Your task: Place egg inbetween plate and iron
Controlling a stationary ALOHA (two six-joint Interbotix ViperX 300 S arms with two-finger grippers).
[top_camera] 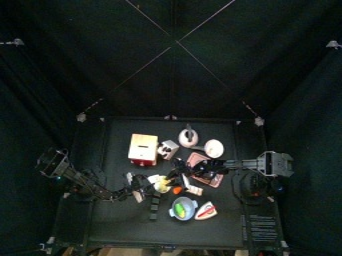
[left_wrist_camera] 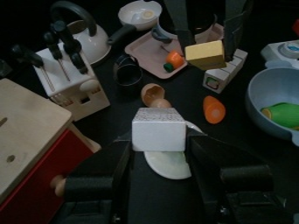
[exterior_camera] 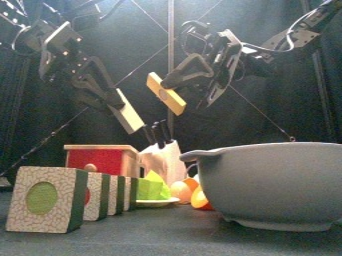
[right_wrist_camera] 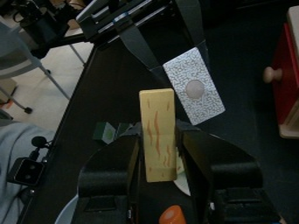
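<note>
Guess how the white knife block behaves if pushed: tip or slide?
The knife block probably tips rather than slides if pushed near the top, since it stands tall and narrow with black handles sticking out above. Its body looks rigid, so it should not flex. The knives may slip out if it tilts.

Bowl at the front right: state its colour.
The bowl is grey-blue, a plain glaze with no pattern; the front view shows it best.

The orange-brown egg (left_wrist_camera: pixel 212 108) lies on its side on the counter, at about 9 o'clock from the pink plate (left_wrist_camera: pixel 149 48). The white, black-handled kettle (left_wrist_camera: pixel 79 33) stands upright at the plate's 11 o'clock.
</note>
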